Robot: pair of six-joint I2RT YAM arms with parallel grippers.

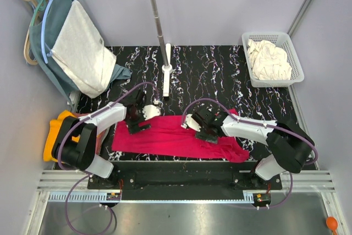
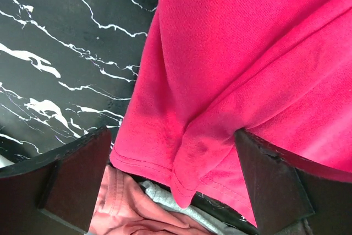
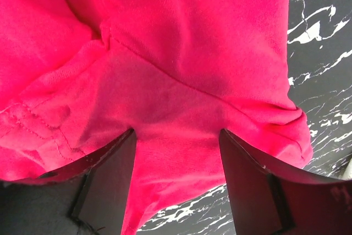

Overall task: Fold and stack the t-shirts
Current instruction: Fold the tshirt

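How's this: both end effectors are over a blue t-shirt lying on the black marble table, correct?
The t-shirt under the left end effector and right end effector is pink-red, not blue, as the top external view shows; it does lie on the black marble table.

Top cam looks down on table [image 1: 220, 64]; wrist cams v. close on red shirt [image 1: 170, 136], prob. opposite ends.
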